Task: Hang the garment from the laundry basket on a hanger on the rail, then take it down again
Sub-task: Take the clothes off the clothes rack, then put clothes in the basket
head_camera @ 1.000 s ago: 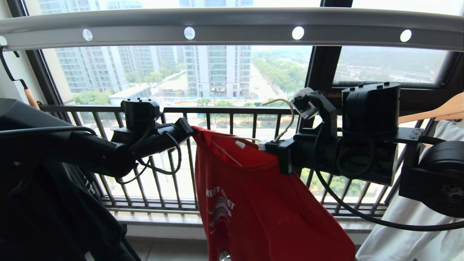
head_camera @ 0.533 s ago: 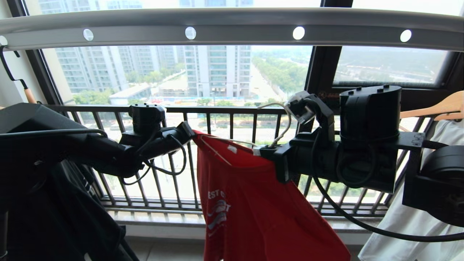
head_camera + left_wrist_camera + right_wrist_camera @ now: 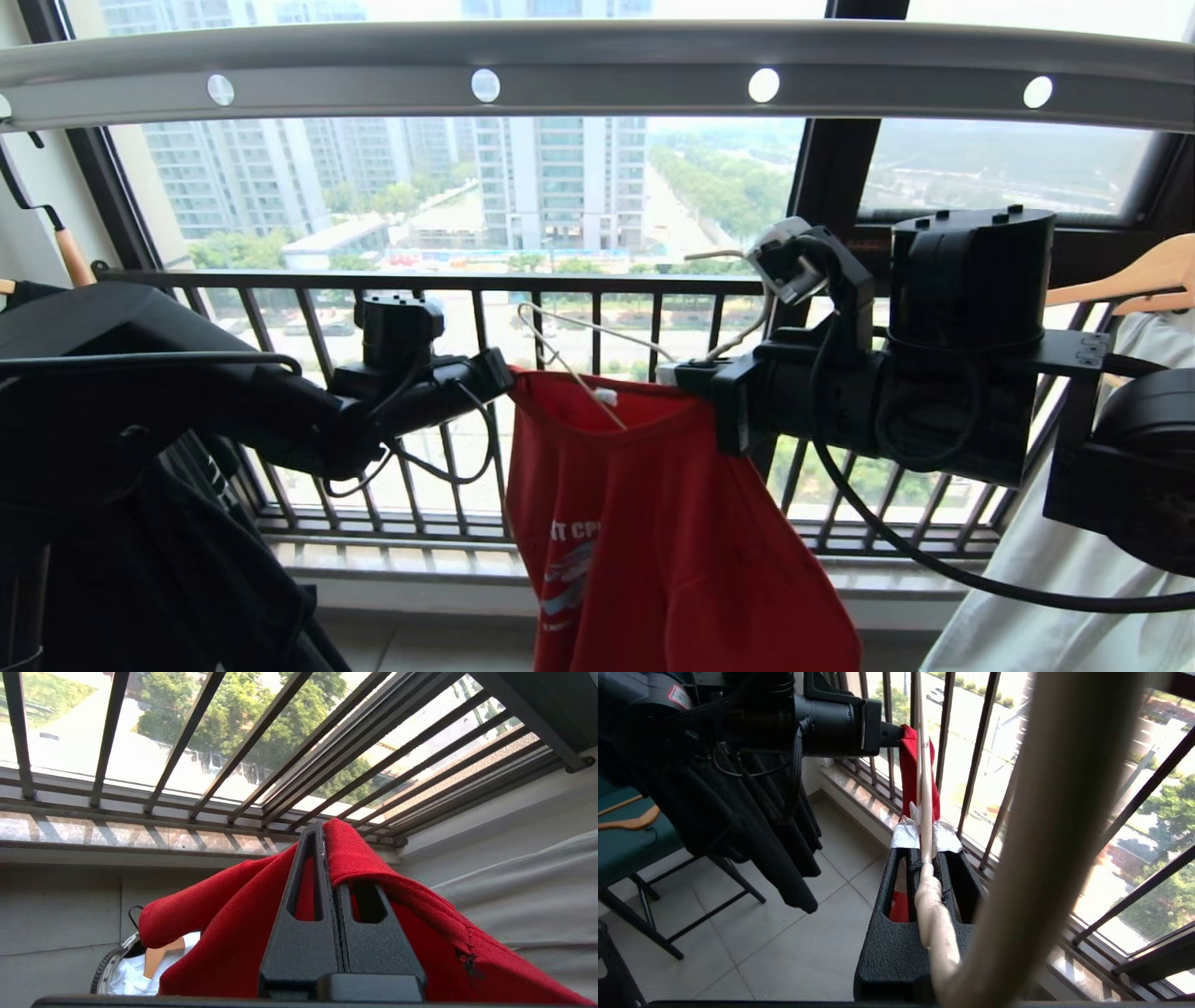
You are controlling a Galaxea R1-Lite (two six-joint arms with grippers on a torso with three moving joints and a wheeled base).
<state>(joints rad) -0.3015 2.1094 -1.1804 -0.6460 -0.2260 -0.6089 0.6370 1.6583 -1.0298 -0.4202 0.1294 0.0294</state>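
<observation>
Balcony rail [image 3: 597,56] overhead | R wrist: hanger [image 3: 926,812] in jaws; L wrist: garment [image 3: 224,933] pinched

red knit cloth garment [image 3: 653,523] — smooth matt grey metal rail [image 3: 597,70].

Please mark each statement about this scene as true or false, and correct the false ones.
1. The left gripper is shut on the red T-shirt. True.
2. The white wire hanger hangs by its hook on the grey rail. False: it is below the rail, clamped in the right gripper.
3. The T-shirt lies in the laundry basket. False: it hangs between the two grippers, in front of the window railing.
4. A black garment hangs on the robot's left side. True.
5. A wooden hanger shows at the right edge of the head view. True.
</observation>
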